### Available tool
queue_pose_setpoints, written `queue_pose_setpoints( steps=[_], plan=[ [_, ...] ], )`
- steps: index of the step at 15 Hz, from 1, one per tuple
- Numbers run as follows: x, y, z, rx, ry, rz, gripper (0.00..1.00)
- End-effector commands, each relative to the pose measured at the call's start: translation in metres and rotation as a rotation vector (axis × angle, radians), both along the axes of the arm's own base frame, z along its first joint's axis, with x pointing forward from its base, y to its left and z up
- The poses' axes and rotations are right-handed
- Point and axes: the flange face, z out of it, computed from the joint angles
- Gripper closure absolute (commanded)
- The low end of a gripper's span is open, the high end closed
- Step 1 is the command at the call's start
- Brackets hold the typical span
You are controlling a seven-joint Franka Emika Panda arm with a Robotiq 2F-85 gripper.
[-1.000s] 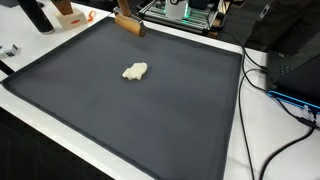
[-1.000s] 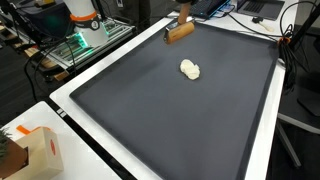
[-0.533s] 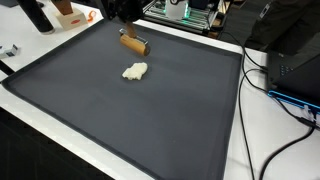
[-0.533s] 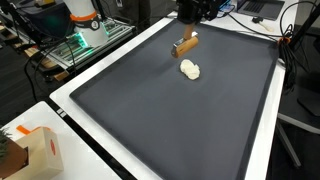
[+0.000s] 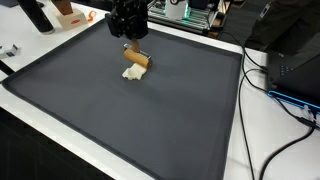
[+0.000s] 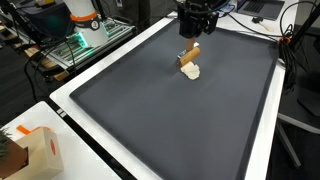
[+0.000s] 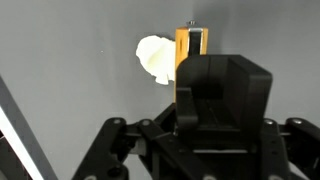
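clamped shut on the tan wooden roller [image 5: 138, 59], the black gripper [image 5: 133, 46] is bringing it from the dark grey mat's [image 5: 150, 120] far edge to just beside the white crumpled lump [image 5: 131, 72].

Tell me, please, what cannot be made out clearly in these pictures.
- Fingertips of the gripper: wrist view, hidden behind its own black body.
- Near end of the wooden roller: wrist view, covered by the gripper.
- Whether the wooden roller touches the white lump: both exterior views, too small to tell.
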Motion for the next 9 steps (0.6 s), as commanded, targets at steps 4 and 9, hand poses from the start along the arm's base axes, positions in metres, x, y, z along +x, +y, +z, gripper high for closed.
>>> queue_pose_setpoints(
  steps=[4,9],
  plan=[
    [-0.009,0.0,-0.017,0.001,-0.031,0.021,0.81],
    [-0.01,0.0,-0.026,0.005,-0.023,0.021,0.81]
  ],
)
